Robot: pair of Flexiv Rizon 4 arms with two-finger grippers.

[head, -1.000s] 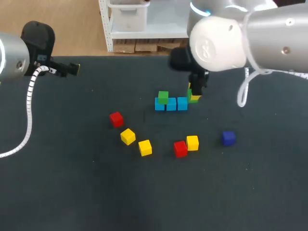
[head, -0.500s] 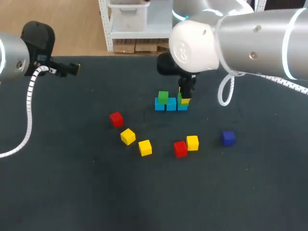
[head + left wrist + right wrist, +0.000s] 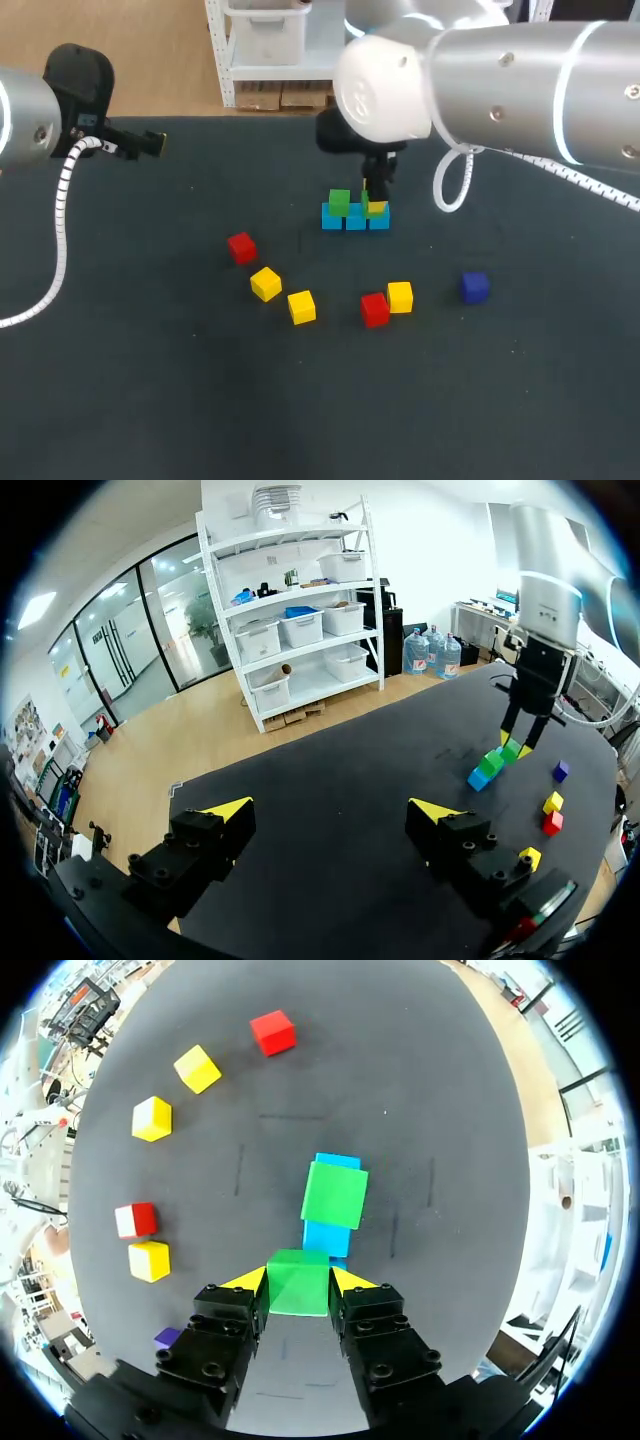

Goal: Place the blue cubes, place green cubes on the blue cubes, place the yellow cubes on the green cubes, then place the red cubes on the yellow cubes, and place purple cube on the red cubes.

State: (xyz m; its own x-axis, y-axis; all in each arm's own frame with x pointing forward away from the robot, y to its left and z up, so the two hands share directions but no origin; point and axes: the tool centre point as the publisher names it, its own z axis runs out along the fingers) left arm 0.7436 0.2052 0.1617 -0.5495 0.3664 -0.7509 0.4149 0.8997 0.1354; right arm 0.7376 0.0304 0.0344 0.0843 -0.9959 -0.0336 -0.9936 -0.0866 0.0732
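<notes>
between the right gripper [image 3: 298,1278] fingers, green cube [image 3: 298,1295] firmly clamped; lower squarely onto blue cubes [image 3: 328,1238] just beneath and ahead, flush beside placed green cube [image 3: 335,1195], then release.

Dark table [image 3: 150,380] w/ blue cubes [image 3: 355,220] in a row, yellow cubes [image 3: 301,306], red cubes [image 3: 241,247], purple cube [image 3: 474,287].

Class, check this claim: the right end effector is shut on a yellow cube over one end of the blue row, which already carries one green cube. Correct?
No. The held cube in the right end effector is green, not yellow; the right wrist view shows it. It is over one end of the blue row, which already carries one green cube.
</notes>
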